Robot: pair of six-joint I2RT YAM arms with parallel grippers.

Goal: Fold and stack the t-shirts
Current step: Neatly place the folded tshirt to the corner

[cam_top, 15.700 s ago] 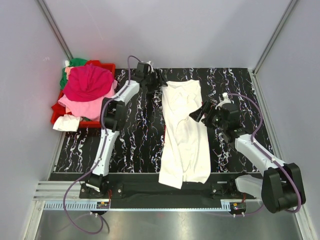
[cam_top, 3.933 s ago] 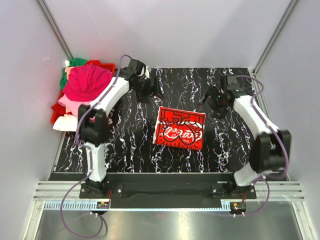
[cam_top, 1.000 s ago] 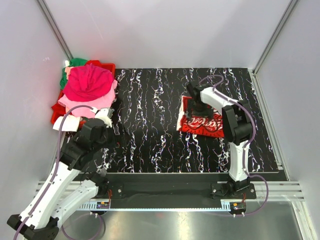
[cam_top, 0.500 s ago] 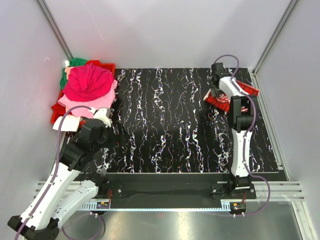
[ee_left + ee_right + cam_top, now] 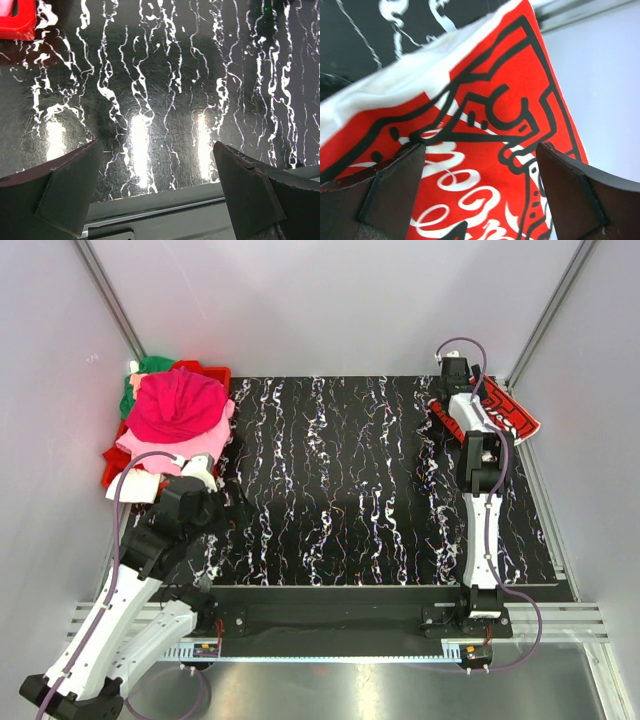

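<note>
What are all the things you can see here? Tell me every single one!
folded t-shirt: one, white with red print, far right corner of the table
loose t-shirts: a heap, magenta on top, with pink, green and white showing, piled on the bin
bin: one, red, at the table's far left
table: one, black with white streaks
left arm: one, white and black, pulled back at the near left
right arm: one, white and black, stretched to the far right corner
left fingers: one pair, dark, open over bare table
right fingers: one pair, dark, open over the folded t-shirt
</note>
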